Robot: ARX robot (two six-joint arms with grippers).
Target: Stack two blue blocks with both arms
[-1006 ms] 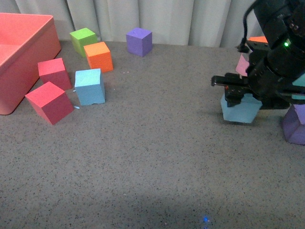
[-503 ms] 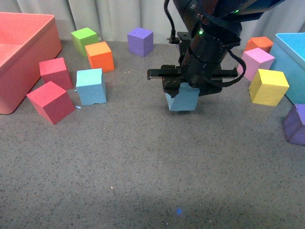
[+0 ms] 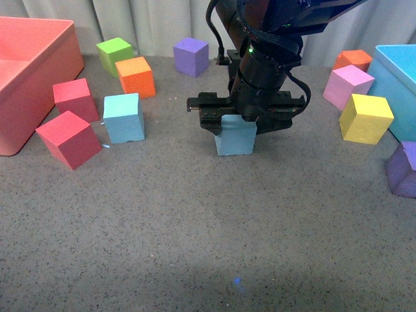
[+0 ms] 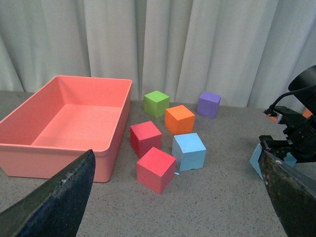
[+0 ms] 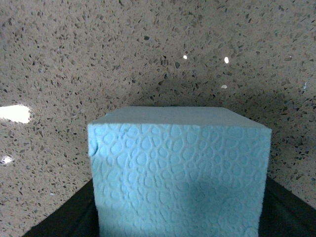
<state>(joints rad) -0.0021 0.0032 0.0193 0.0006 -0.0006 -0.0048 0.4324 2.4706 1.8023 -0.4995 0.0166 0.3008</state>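
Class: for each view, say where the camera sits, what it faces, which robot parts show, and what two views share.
Front: on the body, facing forward over table; right gripper opens around blue block.
Left wrist: on the left arm, facing pink bin and cubes; left gripper open.
Right wrist: on that arm, facing that blue block; fingers edge it.
Shared: front and left wrist show the other blue block.

The blue block (image 3: 234, 142) — its top — sits hidden behind the right pincer (image 3: 238, 125).

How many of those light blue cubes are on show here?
2. One blue block sits beside a red cube; the second blue block is loose in the opening right gripper. More could be hidden behind it.
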